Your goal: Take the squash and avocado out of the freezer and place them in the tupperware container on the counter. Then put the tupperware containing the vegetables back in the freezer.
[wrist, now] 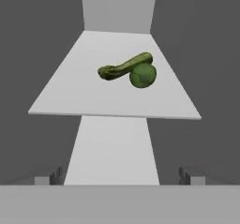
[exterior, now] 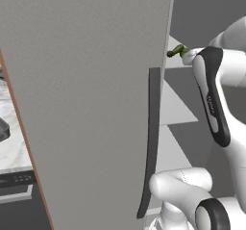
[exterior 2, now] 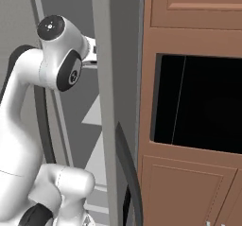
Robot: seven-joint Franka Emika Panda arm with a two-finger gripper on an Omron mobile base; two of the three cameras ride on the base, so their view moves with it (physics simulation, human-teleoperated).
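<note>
Two vegetables: squash (wrist: pixel 125 65) and avocado (wrist: pixel 142 75) lie together on a pale shelf (wrist: pixel 75 92) inside the freezer (exterior: pixel 86 104)
Freezer: tall grey unit; its broad flat door stands swung out, with a long dark handle (exterior: pixel 151 142) down its edge
Cabinets: brown wooden fronts (exterior 2: pixel 189 45) stand just right of the freezer, around a black opening (exterior 2: pixel 198 102)
Worktop: white marble with grey veins (exterior: pixel 12 142), at the far left of the left base view, above a black panel (exterior: pixel 17 180)
Tub: part of a dark grey container (exterior: pixel 3 129) rests on the worktop at the picture's left edge
Squash: long, dark green, lying slantwise, touching the avocado
Avocado: round, green, just in front of the squash's right-hand end
Gripper: open (wrist: pixel 119 177), nothing between its tips, well short of both vegetables, pointing into the freezer
</note>
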